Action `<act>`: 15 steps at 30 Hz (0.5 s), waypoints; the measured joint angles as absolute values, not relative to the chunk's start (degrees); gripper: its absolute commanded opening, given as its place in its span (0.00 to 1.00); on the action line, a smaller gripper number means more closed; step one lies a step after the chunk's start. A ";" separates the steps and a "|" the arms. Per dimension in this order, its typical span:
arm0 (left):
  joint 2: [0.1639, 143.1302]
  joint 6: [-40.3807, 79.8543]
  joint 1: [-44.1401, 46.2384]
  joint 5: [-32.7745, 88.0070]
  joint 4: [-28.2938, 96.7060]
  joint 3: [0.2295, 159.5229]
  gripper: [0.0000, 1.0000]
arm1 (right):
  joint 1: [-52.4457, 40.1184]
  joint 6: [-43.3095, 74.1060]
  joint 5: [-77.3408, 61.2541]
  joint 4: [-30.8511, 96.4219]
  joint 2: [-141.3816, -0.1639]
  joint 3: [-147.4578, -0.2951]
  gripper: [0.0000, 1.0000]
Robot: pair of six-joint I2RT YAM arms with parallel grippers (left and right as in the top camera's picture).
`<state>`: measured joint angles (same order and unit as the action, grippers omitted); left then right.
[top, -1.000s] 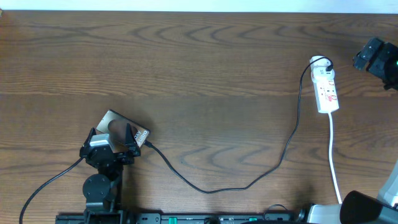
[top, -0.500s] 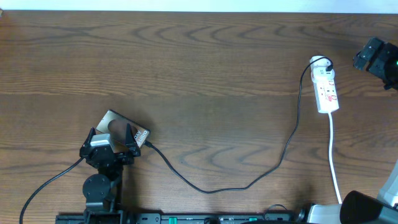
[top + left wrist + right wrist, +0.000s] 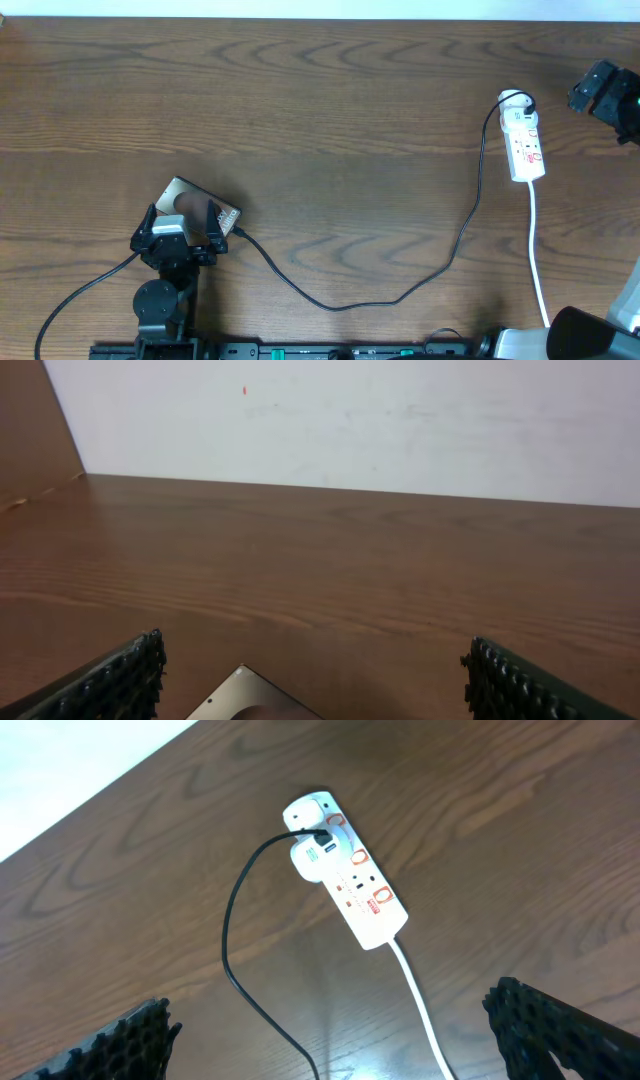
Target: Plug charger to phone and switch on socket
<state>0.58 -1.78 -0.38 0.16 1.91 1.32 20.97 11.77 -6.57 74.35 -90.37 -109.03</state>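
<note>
My left claw point(image 3: 180, 220) gapes over the slim glossy brownish-grey phone point(image 3: 188, 194); my right claw point(image 3: 330, 1020), also apart, faces the white oblong socket point(image 3: 352, 886).

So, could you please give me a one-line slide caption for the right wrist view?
Open right pincer hovering above white power strip, black charger cable plugged in.

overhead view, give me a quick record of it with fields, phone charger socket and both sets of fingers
phone: flat on the table, near left, partly under the left gripper
charger: black cable looping from the socket to the phone's right edge; cannot tell if the tip is seated
socket: white strip, far right, charger plugged in at its far end; switch state unclear
left gripper: fingers open, over the phone
right gripper: fingers open, holding nothing, apart from the socket, to its right
</note>
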 measured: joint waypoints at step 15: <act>0.58 -1.58 -0.38 2.92 2.09 1.32 0.94 | 20.97 11.77 -6.57 74.35 -90.37 -109.03 0.99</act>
